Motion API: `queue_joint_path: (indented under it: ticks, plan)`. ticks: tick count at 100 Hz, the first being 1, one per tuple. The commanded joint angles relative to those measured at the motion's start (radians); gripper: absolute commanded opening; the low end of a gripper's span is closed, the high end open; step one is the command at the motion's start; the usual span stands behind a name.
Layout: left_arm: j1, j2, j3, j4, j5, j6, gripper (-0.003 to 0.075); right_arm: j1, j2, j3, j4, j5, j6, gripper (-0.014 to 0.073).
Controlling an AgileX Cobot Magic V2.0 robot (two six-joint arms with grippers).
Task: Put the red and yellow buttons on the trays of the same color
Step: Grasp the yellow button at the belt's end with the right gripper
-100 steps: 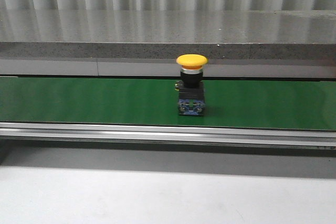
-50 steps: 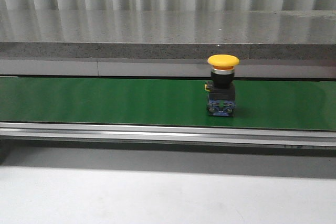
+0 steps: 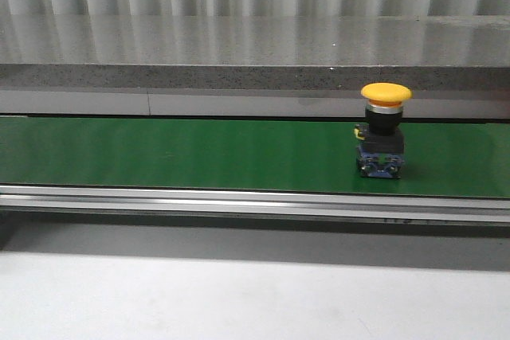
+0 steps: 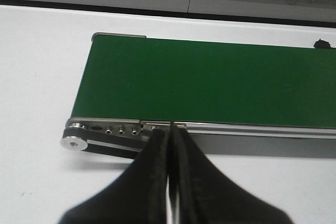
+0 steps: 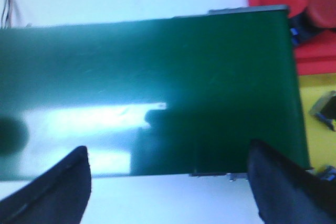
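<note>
Surface: a green conveyor belt (image 3: 175, 153) runs across in front of me, with a grey ledge (image 3: 239, 45) behind it.
Yellow button (image 3: 384, 129): upright on the belt, not in either hand.
Right hand (image 5: 168, 182): fingers spread wide above the belt's end.
Left hand (image 4: 170, 182): fingers pressed together, empty.
Risk: if the belt carries the button past my right hand, I miss it; a glancing touch tips it.
Red tray (image 5: 310, 30): beyond my right hand, holds dark-bodied buttons.
Yellow tray (image 5: 315, 129): beside it, holds at least one.
</note>
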Motion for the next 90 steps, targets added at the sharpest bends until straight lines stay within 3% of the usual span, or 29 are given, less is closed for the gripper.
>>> queue_joint_path:
  ticks: [1, 14, 33, 62, 80, 87, 90]
  plan:
    - [-0.009, 0.005, -0.027, -0.003, -0.067, 0.001, -0.002, 0.062, -0.026, -0.021, -0.006, 0.005, -0.023, 0.0604]
    - [-0.009, 0.005, -0.027, -0.003, -0.067, 0.001, -0.002, 0.13, -0.026, -0.021, 0.014, 0.032, -0.037, 0.0604]
    - [-0.009, 0.005, -0.027, -0.003, -0.067, 0.001, -0.002, 0.211, -0.015, -0.021, 0.081, 0.026, -0.155, 0.0604]
    - [-0.009, 0.005, -0.027, -0.003, -0.067, 0.001, -0.002, 0.223, 0.115, -0.021, 0.168, -0.026, -0.273, 0.0604]
    - [-0.009, 0.005, -0.027, -0.003, -0.067, 0.001, -0.002, 0.231, 0.187, -0.021, 0.181, -0.158, -0.287, 0.0601]
    - [-0.009, 0.005, -0.027, -0.003, -0.067, 0.001, -0.002, 0.231, 0.205, -0.021, 0.181, -0.194, -0.286, 0.054]
    - [-0.009, 0.005, -0.027, -0.003, -0.067, 0.001, -0.002, 0.231, 0.212, -0.021, 0.181, -0.206, -0.285, 0.0472]
